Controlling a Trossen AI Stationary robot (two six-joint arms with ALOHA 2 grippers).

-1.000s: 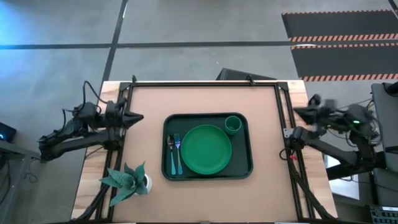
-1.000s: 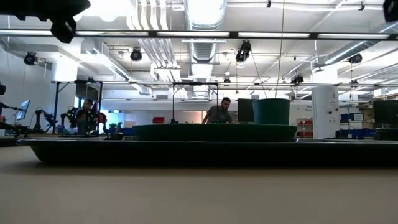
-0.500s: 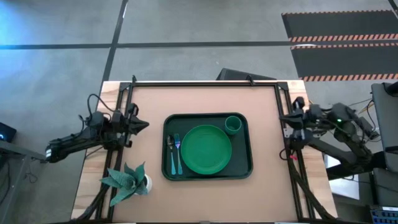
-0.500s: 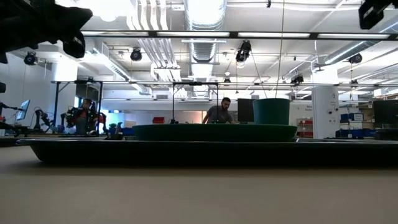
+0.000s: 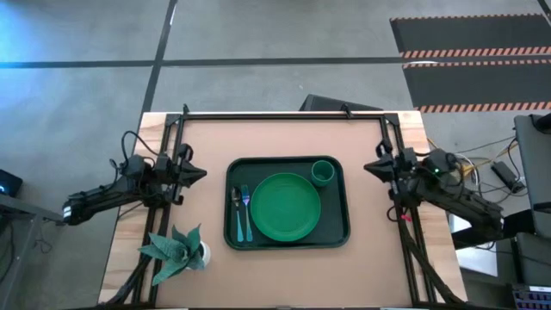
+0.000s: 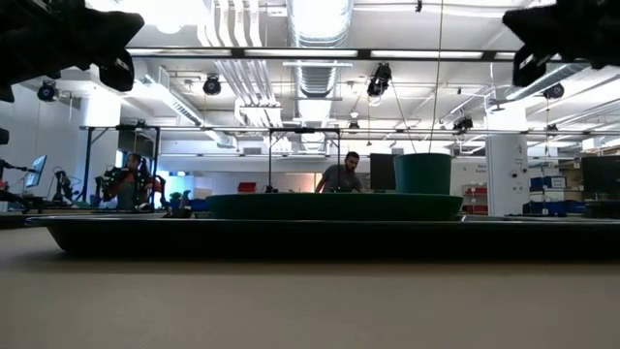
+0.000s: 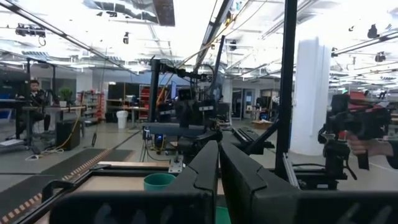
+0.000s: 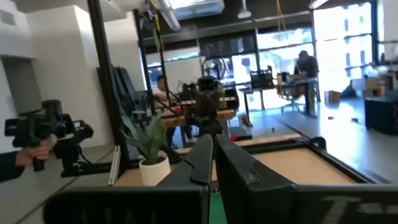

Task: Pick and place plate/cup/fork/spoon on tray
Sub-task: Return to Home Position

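Table (image 5: 284,138) side edges, left pincer (image 5: 199,173), right pincer (image 5: 371,167)

bright and even from overhead on the table (image 5: 284,138); faint shadows beside the tray (image 5: 337,217); at table height, harsh glare off the ceiling lights (image 6: 315,15), tray wall in deep shade; washed-out white overhead in wrist views

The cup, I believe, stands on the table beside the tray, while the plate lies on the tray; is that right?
Not quite: the cup stands on the tray too, in a corner beside the plate, as the high view shows. The plate does lie on it.
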